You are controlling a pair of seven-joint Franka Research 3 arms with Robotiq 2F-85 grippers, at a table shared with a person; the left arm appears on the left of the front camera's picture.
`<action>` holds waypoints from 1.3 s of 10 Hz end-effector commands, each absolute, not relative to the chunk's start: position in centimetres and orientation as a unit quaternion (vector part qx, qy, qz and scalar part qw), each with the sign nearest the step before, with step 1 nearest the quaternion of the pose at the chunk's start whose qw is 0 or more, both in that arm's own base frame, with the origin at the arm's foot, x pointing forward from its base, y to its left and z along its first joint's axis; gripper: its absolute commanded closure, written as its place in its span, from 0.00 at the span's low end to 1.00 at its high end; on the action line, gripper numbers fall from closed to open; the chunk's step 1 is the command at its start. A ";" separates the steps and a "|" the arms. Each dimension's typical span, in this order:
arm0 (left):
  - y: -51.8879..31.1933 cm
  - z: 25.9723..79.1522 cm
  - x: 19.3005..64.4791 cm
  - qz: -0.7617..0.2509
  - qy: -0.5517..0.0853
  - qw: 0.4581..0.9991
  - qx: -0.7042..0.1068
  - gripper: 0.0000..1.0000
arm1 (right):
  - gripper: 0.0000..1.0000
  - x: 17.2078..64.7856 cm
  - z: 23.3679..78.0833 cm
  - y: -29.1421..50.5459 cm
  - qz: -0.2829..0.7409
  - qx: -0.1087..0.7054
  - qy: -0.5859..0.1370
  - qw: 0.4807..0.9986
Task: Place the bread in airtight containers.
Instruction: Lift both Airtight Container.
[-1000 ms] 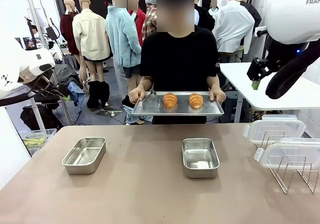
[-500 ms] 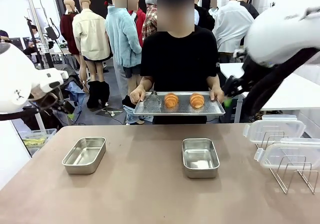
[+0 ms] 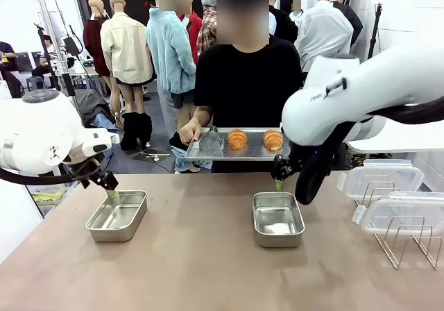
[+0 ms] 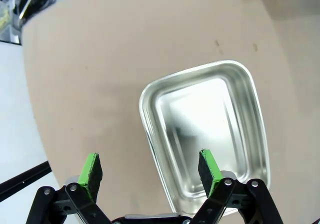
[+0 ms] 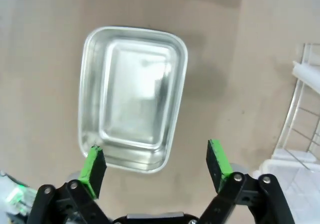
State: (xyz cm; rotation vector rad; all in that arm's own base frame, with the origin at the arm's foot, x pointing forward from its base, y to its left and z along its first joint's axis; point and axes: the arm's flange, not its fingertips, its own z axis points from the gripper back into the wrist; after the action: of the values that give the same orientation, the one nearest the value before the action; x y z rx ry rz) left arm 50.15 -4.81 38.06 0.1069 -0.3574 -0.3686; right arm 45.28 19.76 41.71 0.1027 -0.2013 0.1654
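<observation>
Steel left tin (image 3: 117, 215) and right tin (image 3: 277, 218) both sit empty on the counter (image 3: 201, 269), well apart. The left one is toward the left edge, the right one near the middle. Two croissants (image 3: 237, 139) lie side by side on a perforated tray (image 3: 208, 148), which the person (image 3: 248, 75) holds level beyond the far edge, off the counter.

Left hand (image 3: 109, 188) is spread wide with nothing in it, over the left tin's far rim. In its wrist view one pad (image 4: 209, 166) is over the tin, the other over bare counter.

Right hand (image 3: 279, 180) is also wide and empty, above the right tin's right side. Height over the rim is hard to judge; looks clear of it. In its wrist view the tin lies toward one pad (image 5: 93, 170).

Clear lids (image 3: 380, 179) rest on a wire rack (image 3: 409, 245) at the right.
</observation>
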 end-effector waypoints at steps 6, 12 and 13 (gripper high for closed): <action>-4.2 35.8 51.4 -0.168 -0.143 0.974 0.043 0.00 | 0.00 46.2 39.0 18.9 0.064 0.033 -0.089 0.993; -3.1 32.8 54.2 -0.129 -0.081 0.988 0.014 0.00 | 0.00 48.9 34.0 21.3 0.049 0.027 -0.049 0.997; -2.9 32.1 54.6 -0.127 -0.064 0.990 0.009 0.00 | 0.00 49.7 33.3 21.7 0.044 0.020 -0.041 0.998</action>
State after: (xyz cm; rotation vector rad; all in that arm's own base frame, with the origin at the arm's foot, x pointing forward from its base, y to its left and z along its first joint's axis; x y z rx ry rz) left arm 53.64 -3.44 31.93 0.0365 -0.1587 -0.2633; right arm 48.59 20.57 33.39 0.0681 -0.0767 0.1163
